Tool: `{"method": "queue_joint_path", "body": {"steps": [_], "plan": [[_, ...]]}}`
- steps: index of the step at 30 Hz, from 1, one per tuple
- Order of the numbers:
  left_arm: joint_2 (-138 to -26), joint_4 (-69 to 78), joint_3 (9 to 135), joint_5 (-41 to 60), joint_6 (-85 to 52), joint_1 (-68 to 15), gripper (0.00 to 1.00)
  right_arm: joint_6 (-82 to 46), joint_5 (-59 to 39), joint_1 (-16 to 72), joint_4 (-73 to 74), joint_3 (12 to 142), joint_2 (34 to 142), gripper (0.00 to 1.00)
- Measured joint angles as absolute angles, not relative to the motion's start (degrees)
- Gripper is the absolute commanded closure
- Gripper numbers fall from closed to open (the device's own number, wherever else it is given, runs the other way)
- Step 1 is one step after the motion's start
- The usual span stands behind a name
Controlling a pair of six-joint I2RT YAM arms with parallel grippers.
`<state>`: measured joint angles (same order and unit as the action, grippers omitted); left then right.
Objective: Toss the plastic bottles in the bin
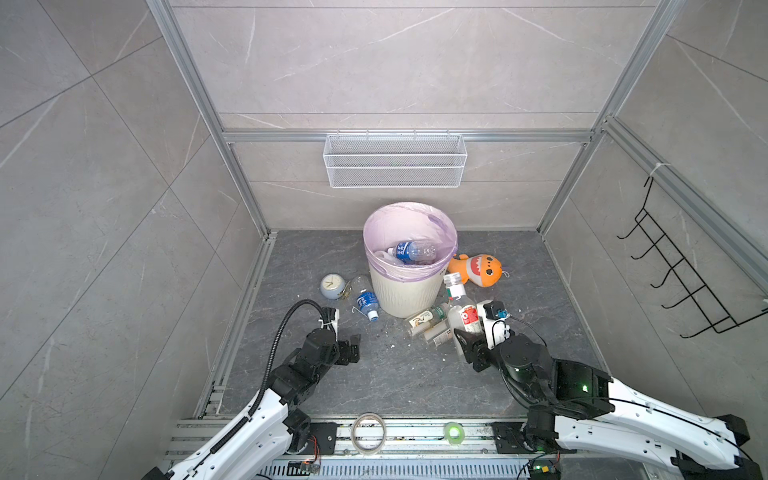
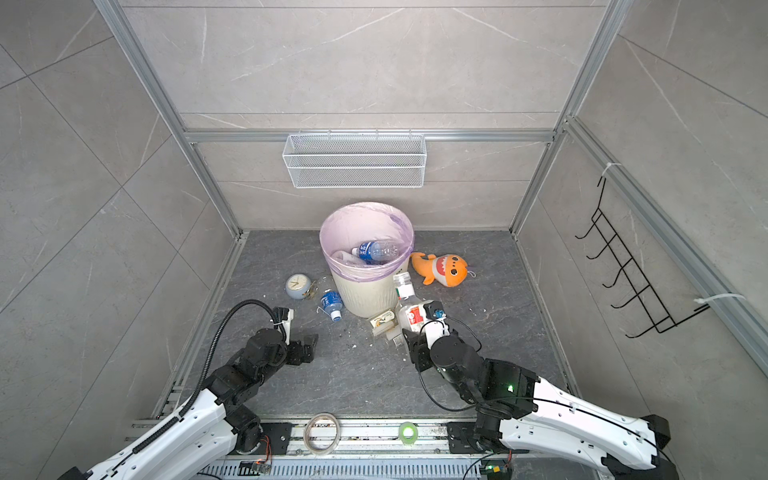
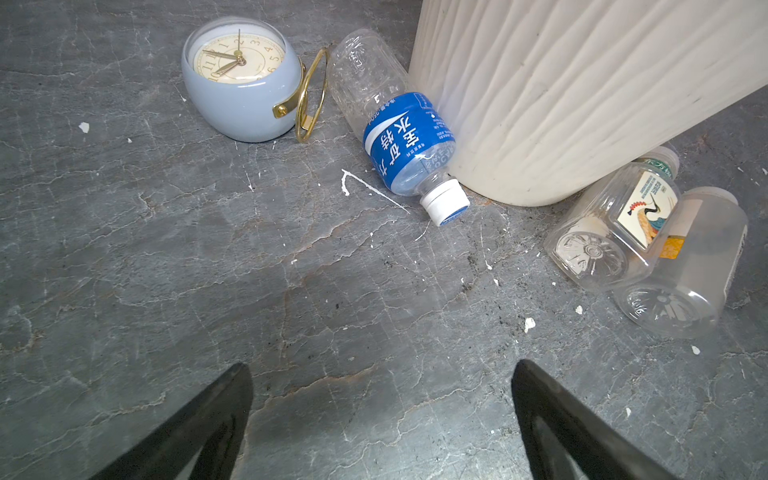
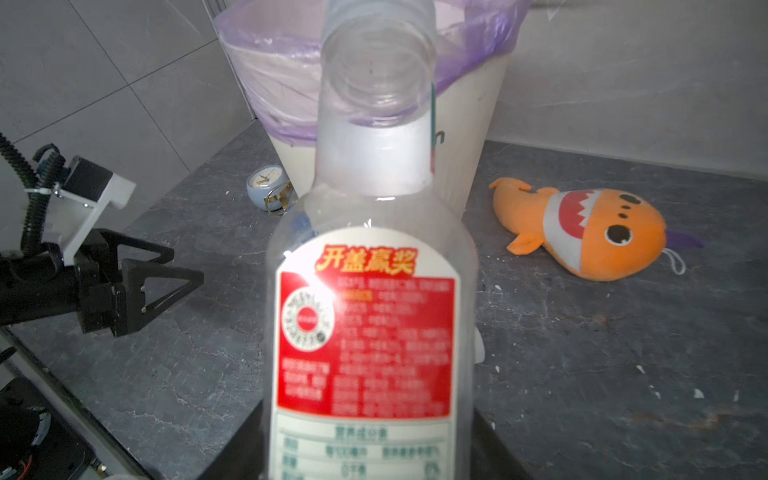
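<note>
Evidently the task is being carried out only in part. The bin (image 1: 399,297), the largest thing present, is being shown just ahead of the right gripper (image 1: 469,334) and ahead and to the right of the left gripper (image 3: 380,365). At least two bottles are being seen inside its lilac liner, a blue-labelled one (image 1: 411,251) lying over a paler one (image 1: 383,258); these are being counted as done.

Next in size, the red-and-white labelled bottle (image 4: 365,332) is being held by its lower body in the right gripper, whose fingers are being pressed together on it. Its neck is being pointed up and away from the jaws, toward the bin's rim. It is being judged as lifted for the carry, with the drop not yet made.

The left gripper's fingers are being held wide apart, with nothing between them, low over bare floor.

Three smaller bottles are being left outside the bin. A blue-labelled bottle (image 3: 407,141) is being shown ahead of the left gripper, lying against the bin's wall with its cap toward the fingers. A crane-labelled bottle (image 3: 615,224) and a clear bottle (image 3: 681,270) with a white-and-orange label are being seen lying side by side and touching, ahead and to the right of that gripper and just left of the right one.

Smallest, the clock (image 3: 241,79) is being seen just beside the blue-labelled bottle; it is being judged as no part of the job.
</note>
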<state>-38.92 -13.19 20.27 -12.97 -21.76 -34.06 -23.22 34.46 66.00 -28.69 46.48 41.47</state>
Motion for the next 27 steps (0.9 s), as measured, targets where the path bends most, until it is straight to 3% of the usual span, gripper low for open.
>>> {"method": "queue_joint_path", "body": {"steps": [5,9,10,13,14,17,22,27], "plan": [[-38.92,-13.19,20.27,-12.97,-21.76,-34.06,0.01,-18.48,37.17,65.93,-28.51,55.53,48.18,0.44],[-38.94,-13.19,20.27,-12.95,-21.76,-34.06,0.01,-13.23,35.83,61.98,-27.55,71.68,59.77,0.44],[-38.96,-13.19,20.27,-12.95,-21.76,-34.06,0.01,-12.4,34.46,59.22,-27.22,77.67,63.83,0.4],[-38.94,-13.19,20.27,-12.95,-21.76,-34.06,0.01,-11.31,30.13,50.76,-27.35,97.08,77.36,0.05],[-38.92,-13.19,20.27,-12.95,-21.76,-34.06,0.01,-11.27,29.43,48.8,-28.4,104.38,82.41,0.01],[-38.44,-13.21,20.27,-12.95,-21.76,-34.06,0.0,-11.35,28.45,46.15,-30.55,117.62,92.99,0.01],[-36.82,-13.19,20.27,-12.95,-21.76,-34.06,0.0,-11.33,27.59,45.39,-33.36,116.03,95.33,0.01],[-37.28,-13.19,20.27,-12.95,-21.76,-34.06,0.0,-11.33,27.35,44.95,-33.17,108.38,90.41,0.01]]}}
